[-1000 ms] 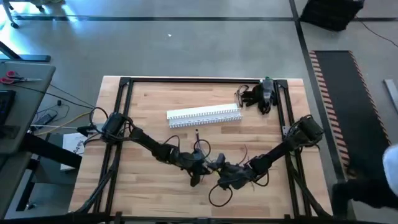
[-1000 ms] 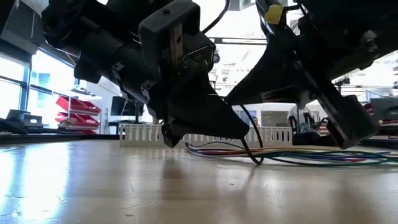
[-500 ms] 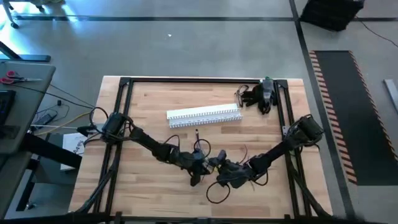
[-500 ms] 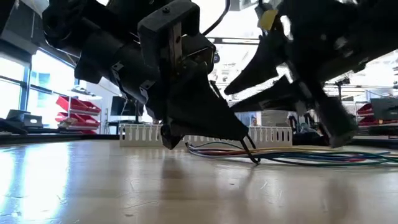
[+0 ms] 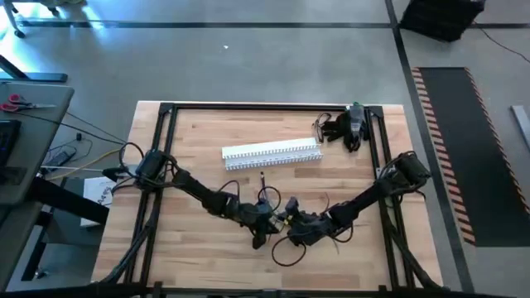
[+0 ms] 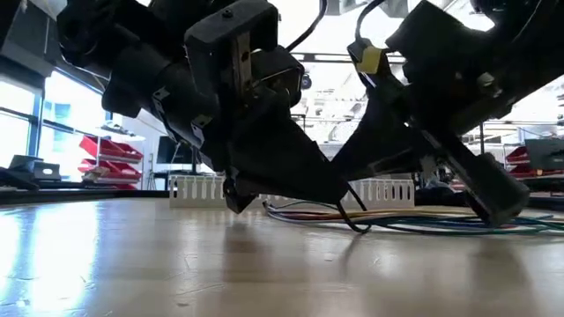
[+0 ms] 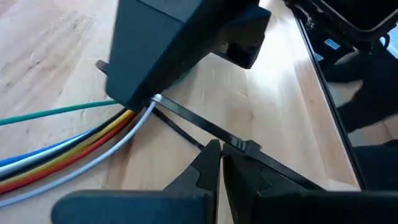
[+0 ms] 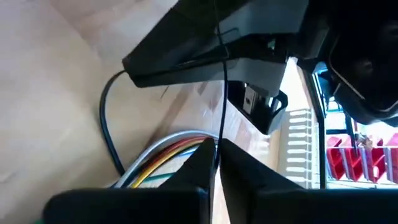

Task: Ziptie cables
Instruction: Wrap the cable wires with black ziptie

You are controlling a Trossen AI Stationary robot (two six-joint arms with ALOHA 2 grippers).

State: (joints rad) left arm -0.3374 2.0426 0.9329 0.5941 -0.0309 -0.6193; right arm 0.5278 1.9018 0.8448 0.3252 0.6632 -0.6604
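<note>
**Zip tie looped round the bundle, not yet cinched**

The left gripper [image 7: 216, 163] has its jaws pressed together on the black zip tie [image 7: 205, 127], pinching it just beside the small head. The right gripper [image 8: 216, 155] is likewise closed, nipping a thin black strand that seems to be the tie's tail, though that is a judgement. The two meet low over the table [image 5: 199, 132], toward the middle of its near edge.

Between them lie the cables [image 7: 68, 149], bunched side by side in green, blue, yellow, orange, red and white. The tie passes around them where they run under the right gripper, and a slack loop is visible.

Further out, the white slotted channel [image 5: 272, 153] sits well apart, toward the far edge.

The tie appears threaded; pulling it tight remains.
</note>
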